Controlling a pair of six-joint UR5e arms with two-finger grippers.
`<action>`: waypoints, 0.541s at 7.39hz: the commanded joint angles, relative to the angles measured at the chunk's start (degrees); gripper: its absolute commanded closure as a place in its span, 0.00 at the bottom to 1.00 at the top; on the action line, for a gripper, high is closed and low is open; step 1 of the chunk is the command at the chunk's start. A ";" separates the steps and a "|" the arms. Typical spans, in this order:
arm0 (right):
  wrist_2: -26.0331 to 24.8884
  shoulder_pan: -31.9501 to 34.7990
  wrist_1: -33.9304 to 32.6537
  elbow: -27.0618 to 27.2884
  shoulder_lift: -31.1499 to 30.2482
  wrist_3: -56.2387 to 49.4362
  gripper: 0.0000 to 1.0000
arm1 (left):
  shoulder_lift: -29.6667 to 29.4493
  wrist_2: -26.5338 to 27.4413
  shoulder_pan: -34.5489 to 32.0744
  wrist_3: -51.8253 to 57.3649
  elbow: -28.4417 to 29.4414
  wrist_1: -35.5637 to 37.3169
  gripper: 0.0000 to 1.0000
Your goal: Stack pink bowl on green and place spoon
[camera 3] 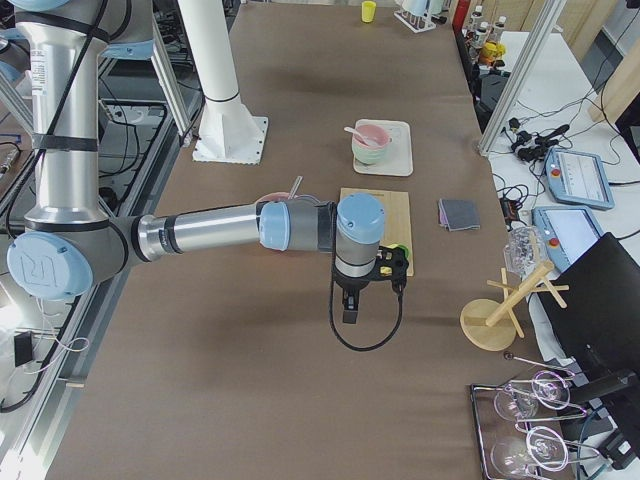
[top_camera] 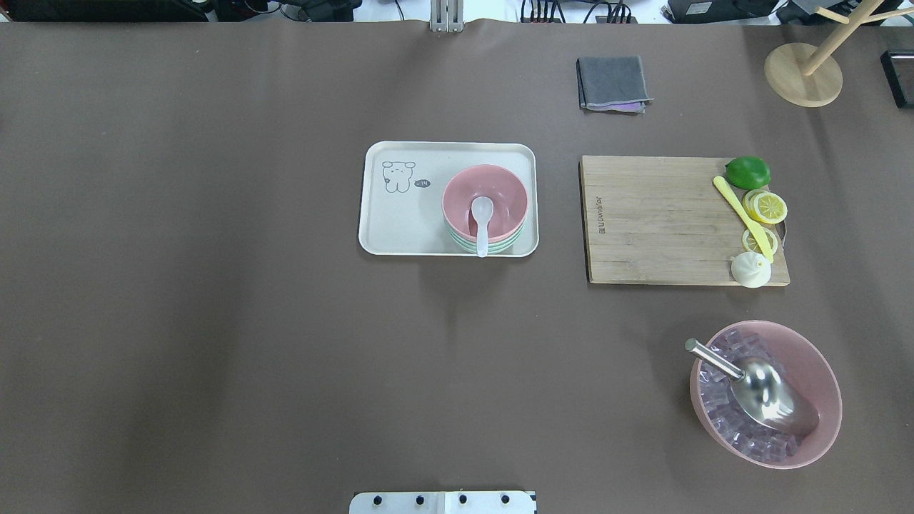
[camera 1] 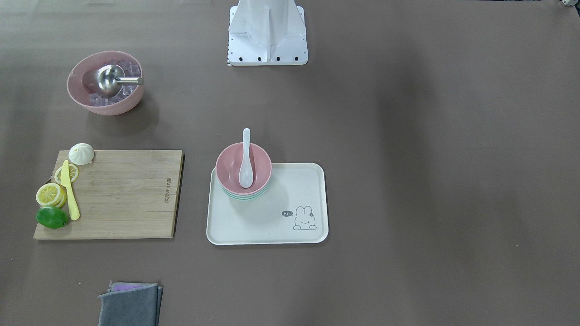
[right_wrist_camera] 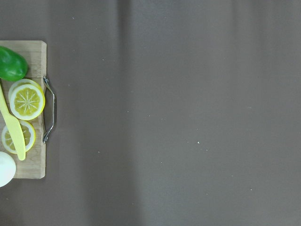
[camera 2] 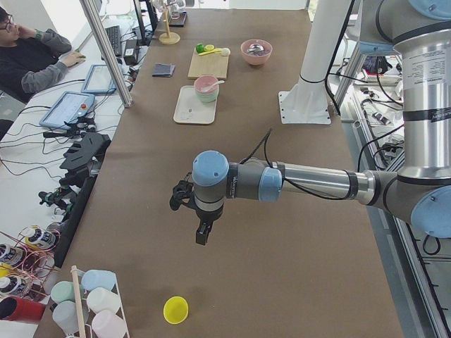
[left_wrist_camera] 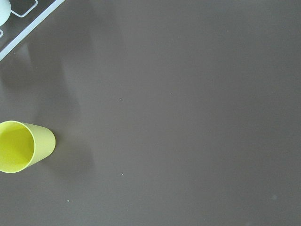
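Front view: the small pink plastic bowl sits nested in the pale green plastic bowl, at the robot-side corner of the cream rabbit-print tray. The white soup spoon lies inside, its handle over the rim.
Overhead view: the bowls look light, stiff and smooth, so pinching a rim wall should hold best. The spoon looks slim and slippery and is probably best taken mid-handle. The task appears done.
Left side view: the left arm hangs over the brown tabletop, well apart from the tray. I cannot tell whether the left jaws are open or closed.
Right side view: the right arm is also far off, and I cannot tell the state of the right jaws.
Wrist views: no jaws show.
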 commanded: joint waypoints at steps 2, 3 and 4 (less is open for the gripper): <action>0.00 -0.25 0.00 0.04 0.00 0.01 0.00 | 0.18 0.00 0.00 0.00 0.00 0.00 0.01; 0.00 -0.34 0.00 0.04 0.00 0.01 0.00 | 0.18 0.00 0.00 0.00 0.00 0.00 0.01; 0.00 -0.43 0.00 0.04 0.00 0.01 0.00 | 0.27 0.00 0.00 0.00 0.09 0.00 0.01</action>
